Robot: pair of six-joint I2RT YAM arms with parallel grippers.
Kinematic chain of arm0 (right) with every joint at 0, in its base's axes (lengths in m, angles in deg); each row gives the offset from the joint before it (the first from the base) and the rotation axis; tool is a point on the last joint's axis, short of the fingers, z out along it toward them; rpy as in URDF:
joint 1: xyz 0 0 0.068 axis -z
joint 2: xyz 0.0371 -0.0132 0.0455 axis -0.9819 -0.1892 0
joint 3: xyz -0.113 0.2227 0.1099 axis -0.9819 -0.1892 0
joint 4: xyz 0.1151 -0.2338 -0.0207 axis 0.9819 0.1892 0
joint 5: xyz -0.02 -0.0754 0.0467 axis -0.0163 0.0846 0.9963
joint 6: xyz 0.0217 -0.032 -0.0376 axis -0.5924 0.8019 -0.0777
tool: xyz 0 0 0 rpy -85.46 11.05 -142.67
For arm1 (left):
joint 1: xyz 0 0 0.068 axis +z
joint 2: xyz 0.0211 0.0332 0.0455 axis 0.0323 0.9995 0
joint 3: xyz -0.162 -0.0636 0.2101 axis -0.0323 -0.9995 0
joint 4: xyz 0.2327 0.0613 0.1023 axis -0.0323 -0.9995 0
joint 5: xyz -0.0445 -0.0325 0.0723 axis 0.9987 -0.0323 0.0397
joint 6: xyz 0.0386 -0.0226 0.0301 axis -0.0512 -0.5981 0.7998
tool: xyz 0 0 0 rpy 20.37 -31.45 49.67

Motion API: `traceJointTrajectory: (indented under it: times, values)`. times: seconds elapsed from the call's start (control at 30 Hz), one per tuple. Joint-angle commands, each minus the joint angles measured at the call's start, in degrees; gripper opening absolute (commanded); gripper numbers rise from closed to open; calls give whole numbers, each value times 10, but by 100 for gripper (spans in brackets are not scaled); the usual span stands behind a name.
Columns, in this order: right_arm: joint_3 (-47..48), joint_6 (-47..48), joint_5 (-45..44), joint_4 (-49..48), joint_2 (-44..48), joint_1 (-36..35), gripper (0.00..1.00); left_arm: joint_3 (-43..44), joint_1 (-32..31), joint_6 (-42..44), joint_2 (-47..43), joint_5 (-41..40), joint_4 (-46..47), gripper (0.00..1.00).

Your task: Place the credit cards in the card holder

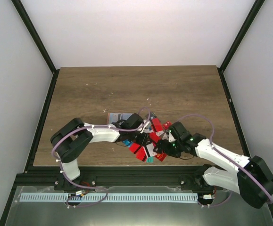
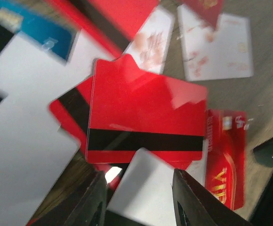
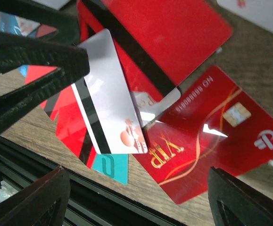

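Several credit cards lie in a loose pile (image 1: 148, 141) at the table's near edge, mostly red. My left gripper (image 2: 138, 197) is part open at a white card (image 2: 148, 188) that lies over a red card with a black stripe (image 2: 145, 113). In the right wrist view this white card (image 3: 110, 108) has a black stripe and sits above a teal card (image 3: 111, 167) and a red VIP card (image 3: 211, 136). My right gripper (image 3: 138, 202) is open and empty, just over the pile. A flat brownish and blue thing (image 1: 119, 116) lies behind the left gripper; I cannot tell whether it is the card holder.
The table's front edge and a black rail (image 3: 79, 188) run right under the right gripper. The two grippers (image 1: 143, 129) (image 1: 162, 143) are close together over the pile. White cards (image 2: 216, 42) and a blue card (image 2: 32, 28) lie on the far side.
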State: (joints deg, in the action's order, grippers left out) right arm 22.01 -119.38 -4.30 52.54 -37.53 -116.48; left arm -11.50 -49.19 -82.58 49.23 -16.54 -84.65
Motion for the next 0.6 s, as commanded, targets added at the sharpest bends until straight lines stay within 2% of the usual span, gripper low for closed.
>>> traceJointTrajectory:
  times: [0.0,0.2,0.57]
  values:
    - [-27,-28,26,10,30,-6,81,15,-14,11,35,-3,13,41]
    - [-68,-42,104,16,57,-8,82,-1,-53,-7,21,-10,21,41]
    - [-106,-65,175,9,76,-18,81,-24,-102,-51,-11,-45,28,41]
